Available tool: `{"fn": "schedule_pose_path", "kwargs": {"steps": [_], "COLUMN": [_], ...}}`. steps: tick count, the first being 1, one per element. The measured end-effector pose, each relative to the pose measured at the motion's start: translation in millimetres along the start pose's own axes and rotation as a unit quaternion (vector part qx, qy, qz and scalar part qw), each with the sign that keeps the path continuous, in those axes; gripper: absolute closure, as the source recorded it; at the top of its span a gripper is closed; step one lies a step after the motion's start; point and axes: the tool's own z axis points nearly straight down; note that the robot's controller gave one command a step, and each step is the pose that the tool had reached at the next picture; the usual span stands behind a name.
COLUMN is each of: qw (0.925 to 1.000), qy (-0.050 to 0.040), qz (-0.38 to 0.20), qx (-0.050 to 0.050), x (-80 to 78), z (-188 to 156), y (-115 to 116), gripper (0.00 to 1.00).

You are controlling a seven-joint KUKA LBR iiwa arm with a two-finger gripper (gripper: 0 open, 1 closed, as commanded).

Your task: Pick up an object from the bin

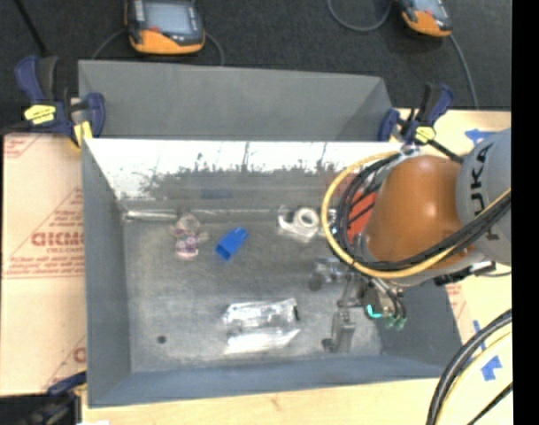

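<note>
My gripper [342, 329] hangs low over the bin floor near the front right, under the arm's orange cover. Just to its left lies a clear crumpled plastic packet [261, 319], a short gap away from it. Farther back, a small white roll-like piece [298, 222] rests near the rear wall, beside the arm. Nothing shows in the gripper.
A small blue block [232, 243] and a pinkish see-through little thing [188, 236] lie at the middle left of the floor. A tiny dark speck [161, 340] sits at the front left. The bin's right wall is close behind the gripper.
</note>
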Motion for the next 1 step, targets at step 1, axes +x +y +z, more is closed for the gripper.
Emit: {"fn": "schedule_pose_path", "kwargs": {"steps": [1], "qw": [0.9975], "qy": [-0.0006], "qz": [-0.071], "qx": [-0.001], "x": [-36.4], "z": [87.7], "y": [56.6], "gripper": [0.00]}}
